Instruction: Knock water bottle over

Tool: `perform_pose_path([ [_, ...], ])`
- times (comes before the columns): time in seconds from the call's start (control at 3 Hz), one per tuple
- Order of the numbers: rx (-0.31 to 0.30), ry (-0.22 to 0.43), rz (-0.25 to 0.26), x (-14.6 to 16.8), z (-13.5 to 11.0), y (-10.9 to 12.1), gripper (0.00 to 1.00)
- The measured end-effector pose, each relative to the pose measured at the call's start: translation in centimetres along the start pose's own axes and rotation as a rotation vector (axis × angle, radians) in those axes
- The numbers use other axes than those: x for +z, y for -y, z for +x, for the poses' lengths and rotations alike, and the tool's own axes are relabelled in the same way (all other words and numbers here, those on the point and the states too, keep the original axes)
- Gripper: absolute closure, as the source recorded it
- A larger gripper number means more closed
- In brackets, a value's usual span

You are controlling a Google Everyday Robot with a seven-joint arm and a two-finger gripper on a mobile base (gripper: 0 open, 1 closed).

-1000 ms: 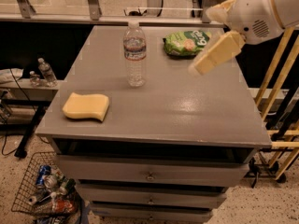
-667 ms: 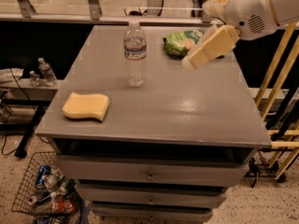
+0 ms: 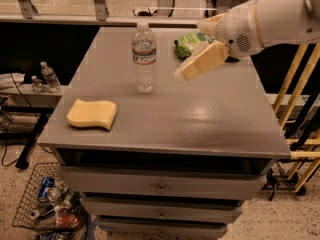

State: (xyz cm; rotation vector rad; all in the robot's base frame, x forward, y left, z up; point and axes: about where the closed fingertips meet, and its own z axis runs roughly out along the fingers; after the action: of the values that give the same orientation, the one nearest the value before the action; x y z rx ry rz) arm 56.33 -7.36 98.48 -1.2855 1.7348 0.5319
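Observation:
The water bottle (image 3: 144, 58) stands upright on the grey table (image 3: 200, 114), towards the back and left of centre. It is clear and ribbed, with a white cap and a white-blue-red label band. My gripper (image 3: 186, 73) hangs above the table just right of the bottle, at about the height of its upper part, a short gap away. The white arm (image 3: 270, 19) reaches in from the upper right.
A yellow sponge (image 3: 92, 114) lies at the front left of the table. A green snack bag (image 3: 189, 44) sits at the back, behind my gripper. Two small bottles (image 3: 49, 77) stand on a low shelf left of the table. A wire basket (image 3: 50, 204) of cans sits on the floor.
My gripper has moved left and a little down, from the table's right side towards the bottle. The bottle and sponge have not moved.

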Motion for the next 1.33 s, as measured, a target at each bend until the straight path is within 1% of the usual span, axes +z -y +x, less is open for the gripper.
perform_pose_path([
  [0.33,0.050,0.056,0.007,4.9,0.5,1.1,0.00],
  [0.67,0.079,0.102,0.057,8.4,0.2,2.6,0.00],
  [1.0,0.104,0.158,0.081,11.4,-0.5,3.5,0.00],
  [1.33,0.117,0.204,0.069,13.6,-1.2,3.5,0.00],
])
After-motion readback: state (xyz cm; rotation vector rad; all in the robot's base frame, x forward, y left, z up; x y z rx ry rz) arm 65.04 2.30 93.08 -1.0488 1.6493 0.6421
